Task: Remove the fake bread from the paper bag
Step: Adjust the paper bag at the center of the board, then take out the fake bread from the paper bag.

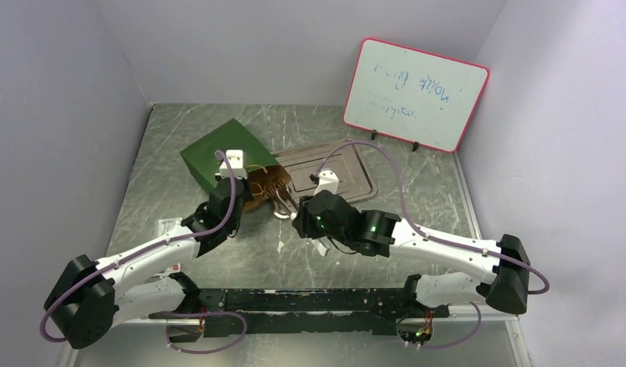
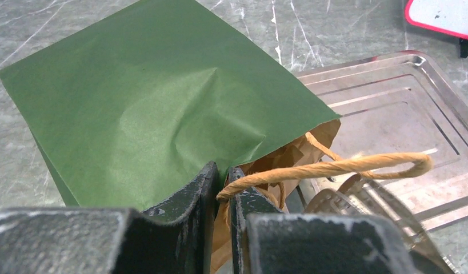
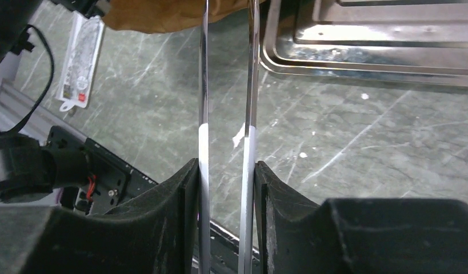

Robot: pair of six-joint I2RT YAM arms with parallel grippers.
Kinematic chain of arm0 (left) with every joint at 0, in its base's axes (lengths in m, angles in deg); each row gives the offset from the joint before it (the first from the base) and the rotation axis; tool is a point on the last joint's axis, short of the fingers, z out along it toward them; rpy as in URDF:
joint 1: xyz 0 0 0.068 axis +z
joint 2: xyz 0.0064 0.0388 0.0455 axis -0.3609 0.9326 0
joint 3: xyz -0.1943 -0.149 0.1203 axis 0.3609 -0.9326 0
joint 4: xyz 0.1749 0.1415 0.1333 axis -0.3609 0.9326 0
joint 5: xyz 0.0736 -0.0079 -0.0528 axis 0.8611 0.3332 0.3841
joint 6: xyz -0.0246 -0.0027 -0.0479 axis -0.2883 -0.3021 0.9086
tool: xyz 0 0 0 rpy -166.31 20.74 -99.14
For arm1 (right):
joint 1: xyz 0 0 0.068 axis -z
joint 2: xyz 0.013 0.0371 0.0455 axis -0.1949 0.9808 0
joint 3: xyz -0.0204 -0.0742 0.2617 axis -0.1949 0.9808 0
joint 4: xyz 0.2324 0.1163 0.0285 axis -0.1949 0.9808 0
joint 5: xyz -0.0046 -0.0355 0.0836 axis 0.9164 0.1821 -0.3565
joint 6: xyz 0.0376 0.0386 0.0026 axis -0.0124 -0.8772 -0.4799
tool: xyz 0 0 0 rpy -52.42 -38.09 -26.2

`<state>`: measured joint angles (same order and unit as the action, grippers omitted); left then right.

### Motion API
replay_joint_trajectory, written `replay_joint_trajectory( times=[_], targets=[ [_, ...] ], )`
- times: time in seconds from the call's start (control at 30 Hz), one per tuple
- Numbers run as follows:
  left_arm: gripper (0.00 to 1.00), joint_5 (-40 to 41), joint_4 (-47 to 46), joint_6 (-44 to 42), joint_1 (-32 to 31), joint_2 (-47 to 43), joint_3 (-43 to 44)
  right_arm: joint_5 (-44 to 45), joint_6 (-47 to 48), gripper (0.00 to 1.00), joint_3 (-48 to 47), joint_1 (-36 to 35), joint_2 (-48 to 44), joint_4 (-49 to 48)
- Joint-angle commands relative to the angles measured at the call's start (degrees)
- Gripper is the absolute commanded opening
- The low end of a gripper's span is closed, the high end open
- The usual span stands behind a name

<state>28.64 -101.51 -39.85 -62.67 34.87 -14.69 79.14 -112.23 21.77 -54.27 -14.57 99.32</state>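
Observation:
The dark green paper bag [image 1: 222, 157] lies on its side, its mouth facing the metal tray [image 1: 348, 172]. In the left wrist view the bag [image 2: 146, 103] shows its brown inside and a tan cord handle [image 2: 334, 166]. My left gripper [image 1: 244, 189] [image 2: 223, 174] is shut on the bag's mouth edge. My right gripper [image 1: 298, 214] [image 3: 226, 165] is shut on metal tongs [image 3: 204, 85], whose tips reach to the bag mouth [image 2: 357, 197]. A brown shape [image 3: 163, 14] sits by the tong tips; I cannot tell whether it is bread or bag paper. No bread shows clearly.
A red-framed whiteboard [image 1: 416, 93] stands at the back right. A white label card [image 1: 168, 225] lies on the table left of my left arm. Grey walls close in the table on both sides. The tray's rim [image 3: 363, 57] is just beyond my right gripper.

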Motion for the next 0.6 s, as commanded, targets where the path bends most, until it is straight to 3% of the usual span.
replay_joint_trajectory(
  times=[0.0,0.27,0.57],
  targets=[
    [0.07,1.98,1.97,3.56,0.09,-2.97,0.60,1.34,-0.55,0.35,-3.50,-2.74,0.83,-3.73],
    [0.07,2.82,3.46,9.39,0.06,-4.77,-0.88,-1.22,-1.05,0.35,-5.53,-6.11,3.67,-6.95],
    [0.07,1.23,3.83,9.47,0.10,-6.02,-0.35,-2.51,0.24,0.35,-6.73,-6.97,10.59,-12.00]
  ],
)
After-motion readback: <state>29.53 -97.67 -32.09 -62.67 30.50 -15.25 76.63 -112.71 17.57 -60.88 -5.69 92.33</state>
